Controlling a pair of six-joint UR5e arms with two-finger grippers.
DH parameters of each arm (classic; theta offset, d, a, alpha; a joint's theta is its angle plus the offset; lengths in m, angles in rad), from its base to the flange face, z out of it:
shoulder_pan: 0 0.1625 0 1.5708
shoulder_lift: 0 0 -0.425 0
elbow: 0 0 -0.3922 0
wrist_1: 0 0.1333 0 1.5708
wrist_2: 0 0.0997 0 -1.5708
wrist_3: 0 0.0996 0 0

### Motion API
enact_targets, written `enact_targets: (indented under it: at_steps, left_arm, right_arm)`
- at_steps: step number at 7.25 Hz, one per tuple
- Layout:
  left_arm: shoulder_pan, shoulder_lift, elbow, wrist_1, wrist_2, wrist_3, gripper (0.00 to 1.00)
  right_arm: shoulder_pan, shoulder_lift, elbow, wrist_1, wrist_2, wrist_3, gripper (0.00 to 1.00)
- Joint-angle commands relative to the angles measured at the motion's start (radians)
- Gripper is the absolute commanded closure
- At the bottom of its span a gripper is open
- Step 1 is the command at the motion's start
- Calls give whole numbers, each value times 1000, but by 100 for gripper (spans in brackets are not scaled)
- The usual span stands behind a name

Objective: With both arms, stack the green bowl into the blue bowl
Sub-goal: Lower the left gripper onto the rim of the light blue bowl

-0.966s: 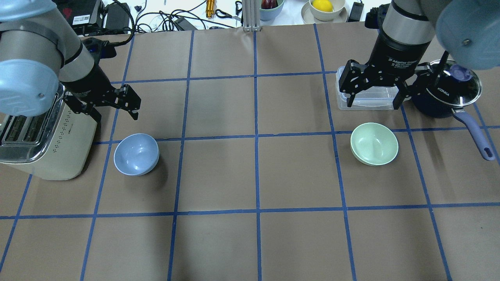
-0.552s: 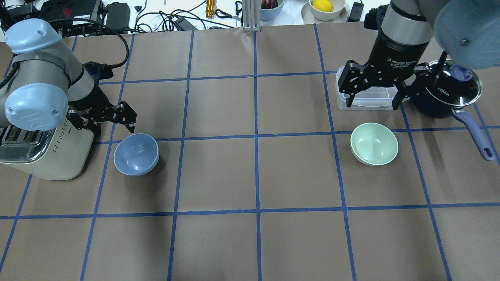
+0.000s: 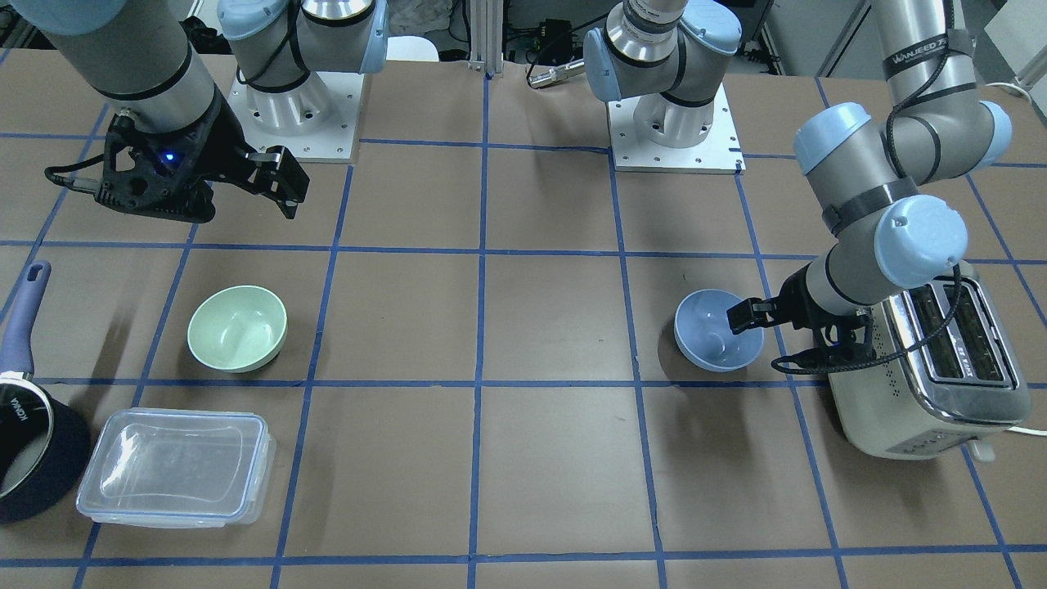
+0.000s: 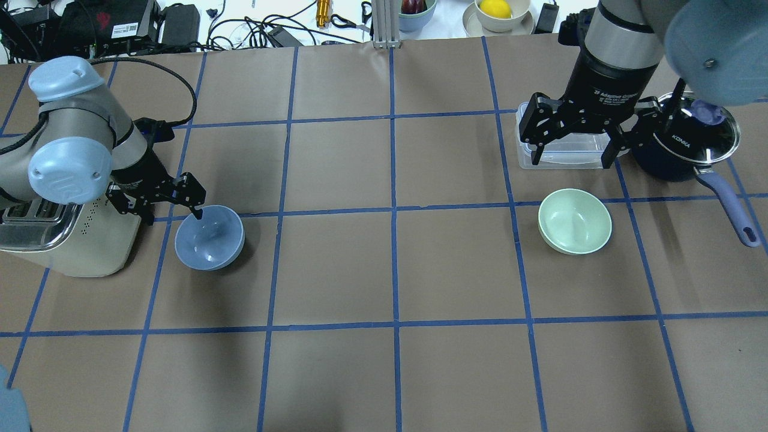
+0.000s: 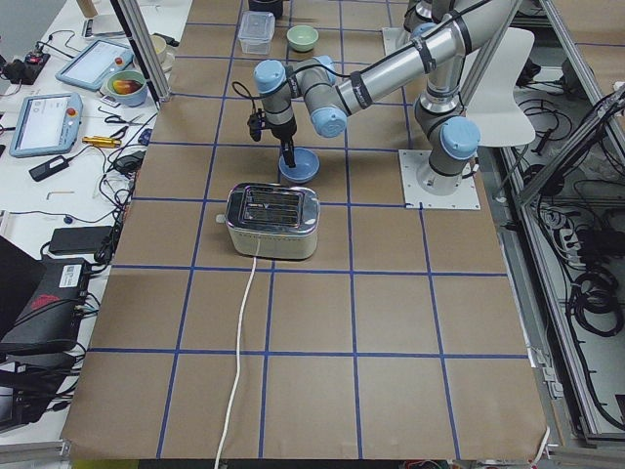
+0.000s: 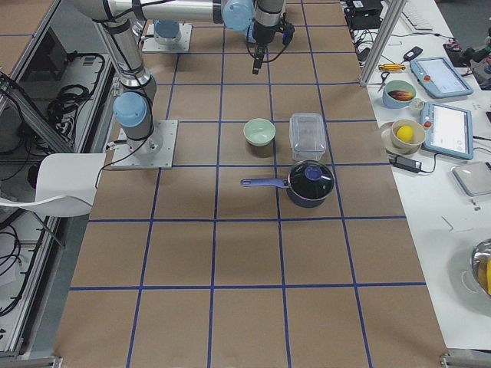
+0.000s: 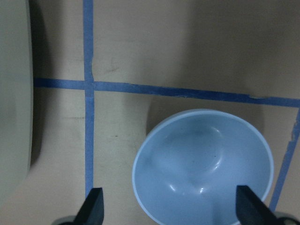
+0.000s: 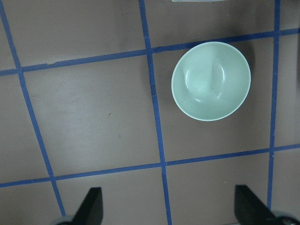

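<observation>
The blue bowl (image 4: 210, 240) sits upright on the table's left side, next to the toaster. It also shows in the front view (image 3: 712, 337) and the left wrist view (image 7: 204, 164). My left gripper (image 4: 172, 211) is open and well above the bowl's far-left rim. One finger reaches over the rim and the other stays outside, toward the toaster (image 7: 171, 208). The green bowl (image 4: 575, 221) sits upright on the right side (image 3: 237, 327) (image 8: 211, 80). My right gripper (image 4: 573, 157) (image 8: 166, 208) is open and empty, high above the table beyond the green bowl.
A cream toaster (image 4: 66, 240) stands just left of the blue bowl, close to my left arm. A clear lidded container (image 3: 176, 466) and a navy saucepan (image 4: 690, 144) with a purple handle stand beyond the green bowl, under my right arm.
My left arm has come down and toward the blue bowl, and one finger now reaches over its rim. The right arm and both bowls have hardly moved.
</observation>
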Motion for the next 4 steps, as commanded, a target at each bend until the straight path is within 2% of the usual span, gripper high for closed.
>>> enact_targets:
  at_steps: [1,3,4]
  left_arm:
    - [2,-35,-32,2,10,42,5]
    - [2,-53,-35,2,74,95,16]
    - [2,-61,-35,2,76,95,23]
  right_arm:
    - [0,0,0,0,0,0,0]
    - [0,3,0,0,0,0,0]
    - [0,3,0,0,2,0,0]
